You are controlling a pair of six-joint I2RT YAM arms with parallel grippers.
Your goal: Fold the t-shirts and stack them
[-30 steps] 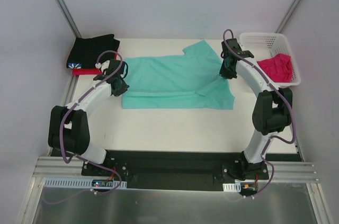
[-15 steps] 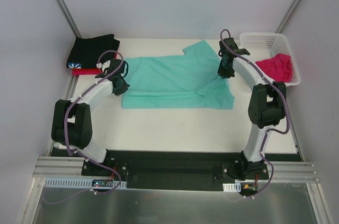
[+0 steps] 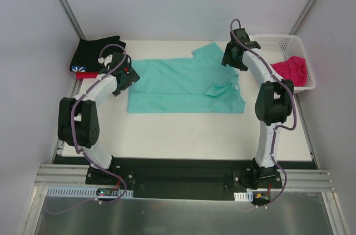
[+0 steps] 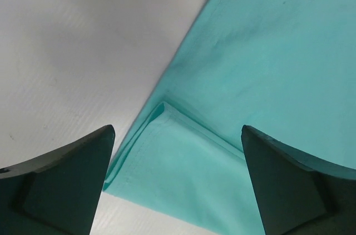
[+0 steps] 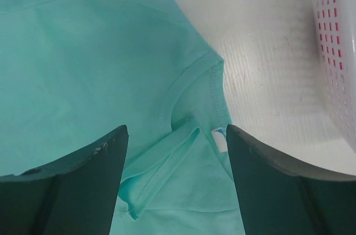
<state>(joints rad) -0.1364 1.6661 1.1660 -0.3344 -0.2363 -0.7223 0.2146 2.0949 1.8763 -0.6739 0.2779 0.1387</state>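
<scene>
A second ago both my grippers were shut at the edges of the teal-green t-shirt [image 3: 183,82]. Now my left gripper [image 4: 175,133] and right gripper [image 5: 176,129] gape wide, holding nothing, and have drawn back toward 12 o'clock. The shirt lies folded lengthwise mid-tabletop [image 3: 183,129], its neckline rumpled at 3 o'clock. The black t-shirt [image 3: 97,51] sits on the red t-shirt [image 3: 89,74] at 10 o'clock. The magenta-pink t-shirt [image 3: 292,70] lies in the basket [image 3: 278,40] at 2 o'clock.

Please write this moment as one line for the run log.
left gripper: open over teal t-shirt folded corner | right gripper: open over its collar | held: nothing
</scene>
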